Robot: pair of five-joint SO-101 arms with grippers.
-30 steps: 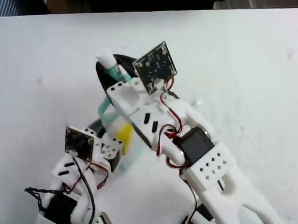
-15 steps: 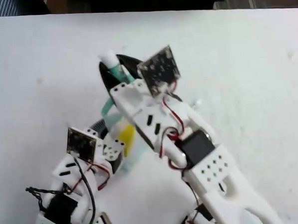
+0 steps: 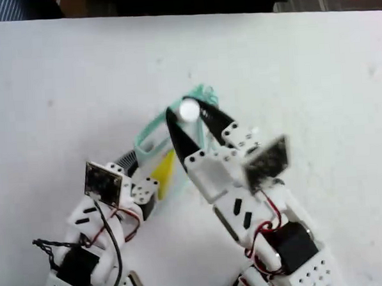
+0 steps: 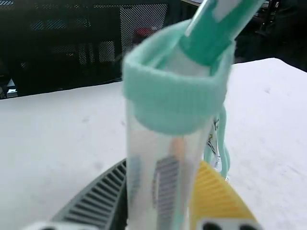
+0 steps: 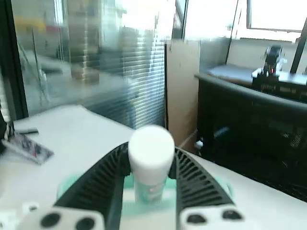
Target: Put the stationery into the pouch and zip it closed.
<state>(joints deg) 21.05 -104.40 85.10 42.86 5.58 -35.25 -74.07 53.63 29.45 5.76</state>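
Right pincer [image 5: 151, 160] clamped on white-capped teal pen [image 5: 150, 143]; left pincer [image 4: 163, 167] grips clear, teal-rimmed pouch [image 4: 175, 103] upright.

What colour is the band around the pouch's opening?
Mint green, seen best on the pouch in the left wrist view.

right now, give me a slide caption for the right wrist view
Right gripper shut on a white-capped marker, the mint pouch just behind it.

Overhead view, wrist cameras near pouch [image 4: 175, 100]
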